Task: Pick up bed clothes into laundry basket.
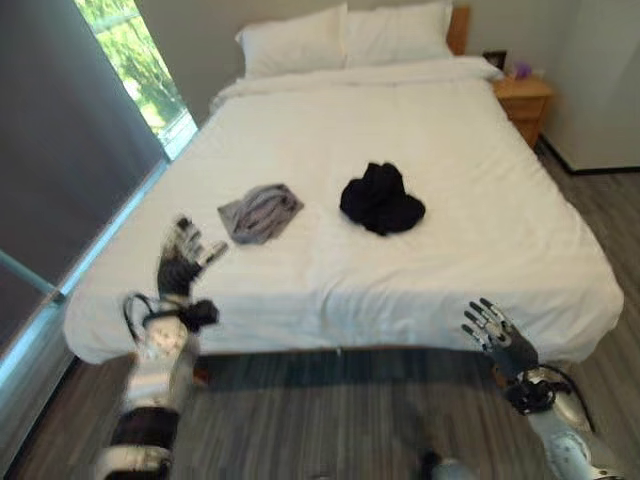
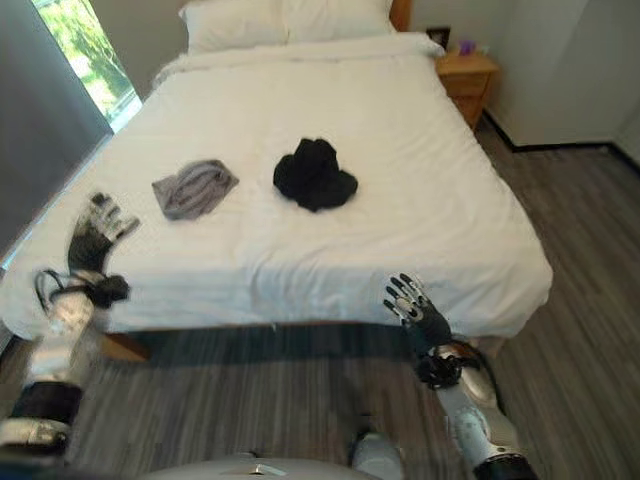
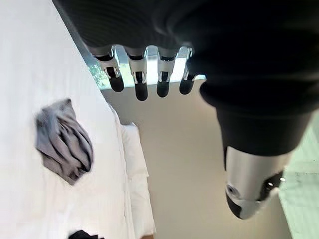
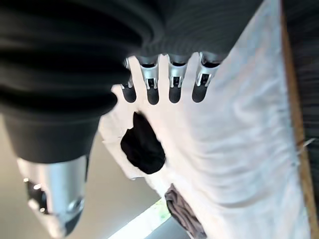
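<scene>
On the white bed [image 1: 420, 150] lie two crumpled garments, well apart from each other. A grey cloth [image 1: 260, 212] sits toward the robot's left side of the mattress, and a black cloth [image 1: 381, 199] lies near the middle, to the right of the grey one. Both rest flat on the sheet and neither hand touches them.

At the bed's near left corner, the left hand [image 1: 180, 258] is raised over the edge of the mattress, near the grey cloth but apart from it. Its fingers [image 3: 138, 82] are straight and spread, holding nothing, and its wrist view looks past them to the grey cloth on the sheet.

Lower down on the right, the right hand [image 1: 497, 335] hangs in front of the bed's near edge, over the wood floor [image 1: 330, 420]. Its fingers [image 4: 174, 82] are likewise straight and apart, empty, and its wrist view shows the black cloth beyond them with the grey one further off.

Two white pillows [image 1: 340, 38] lie side by side at the head of the bed. A wooden nightstand [image 1: 525, 103] stands beside the bed's far right corner. Along the left side runs a window [image 1: 135, 65] with a grey curtain [image 1: 60, 140] nearer the robot.
</scene>
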